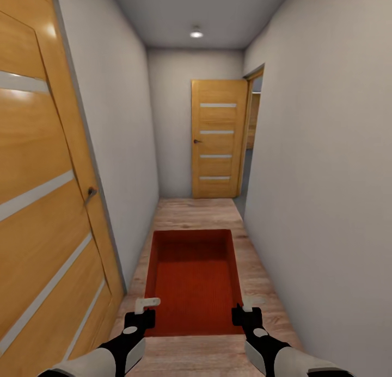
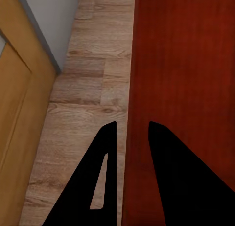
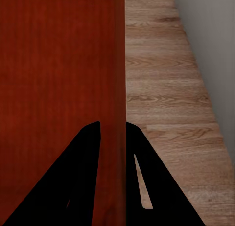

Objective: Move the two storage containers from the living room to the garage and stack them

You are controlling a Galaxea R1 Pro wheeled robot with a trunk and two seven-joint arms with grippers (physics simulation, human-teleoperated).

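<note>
Hallway ahead; both pincers, left pincer and right pincer, clamp container walls; you're mid-transport; steer for open doorway, upper right.

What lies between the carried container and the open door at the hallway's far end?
Bare wood-plank floor, seen in the head view, separates the storage container from the far door; nothing stands on it.

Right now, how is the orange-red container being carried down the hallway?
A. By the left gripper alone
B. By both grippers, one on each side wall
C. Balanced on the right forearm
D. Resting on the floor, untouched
B: the left gripper and right gripper each straddle a side wall of the storage container, both shut on its thin wall.
</note>
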